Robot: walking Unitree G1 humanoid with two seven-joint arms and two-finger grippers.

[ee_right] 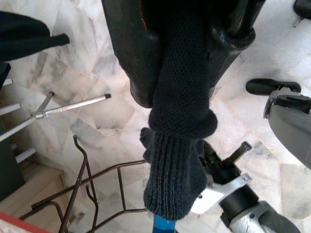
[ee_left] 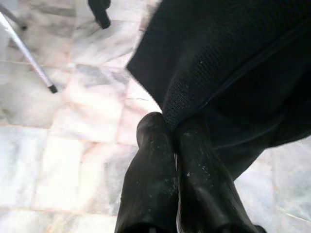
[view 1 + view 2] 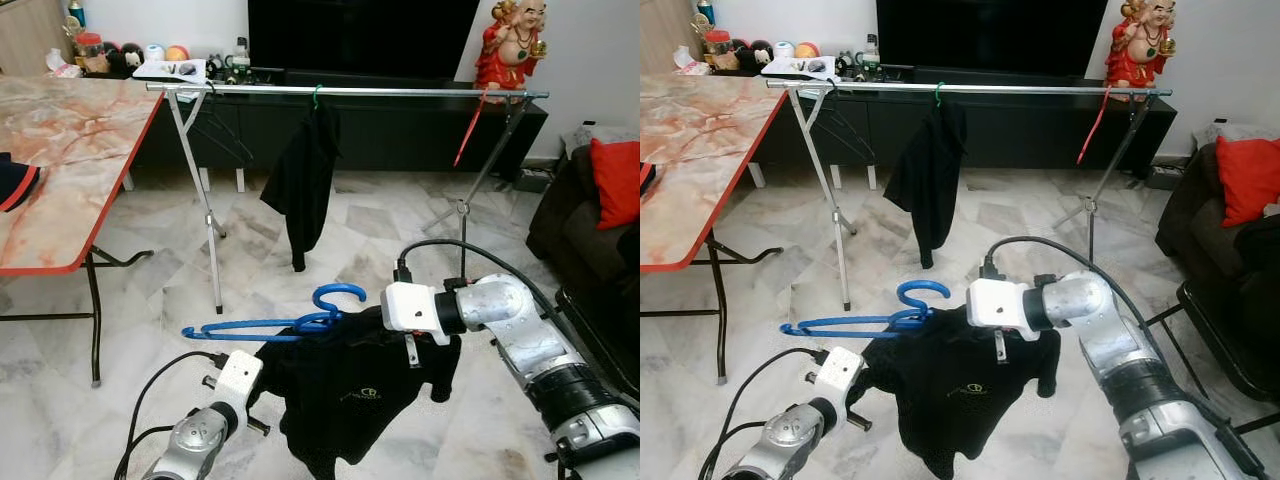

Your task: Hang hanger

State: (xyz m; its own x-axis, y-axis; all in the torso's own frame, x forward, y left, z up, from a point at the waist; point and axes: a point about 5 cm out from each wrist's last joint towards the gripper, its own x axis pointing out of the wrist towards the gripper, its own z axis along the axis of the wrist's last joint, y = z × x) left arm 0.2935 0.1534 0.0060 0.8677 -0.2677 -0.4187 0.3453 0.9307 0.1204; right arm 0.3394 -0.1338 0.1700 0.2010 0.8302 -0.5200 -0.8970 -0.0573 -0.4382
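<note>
A: Gripping the black sweater (image 3: 350, 385), the right gripper (image 1: 182, 73) has its two fingers clamped on a fold of knit; the cuff hangs just past the fingertips.

B: And the blue hanger (image 3: 270, 322)?

A: It lies level just to the left of the right gripper, its hook (image 3: 338, 293) curling up beside the wrist and its long bar reaching out above the left gripper (image 2: 172, 141). The sweater droops below it, between the two arms.

B: What is the left gripper doing?

A: Its fingers (image 2: 150, 160) are pressed together, pinching the sweater's edge right at their tips.

B: Where is the rail?

A: The clothes rail (image 3: 350, 91) stands well beyond both grippers, with a black garment (image 3: 300, 180) hanging from it and a red hanger (image 3: 470, 128) near its right end.
</note>
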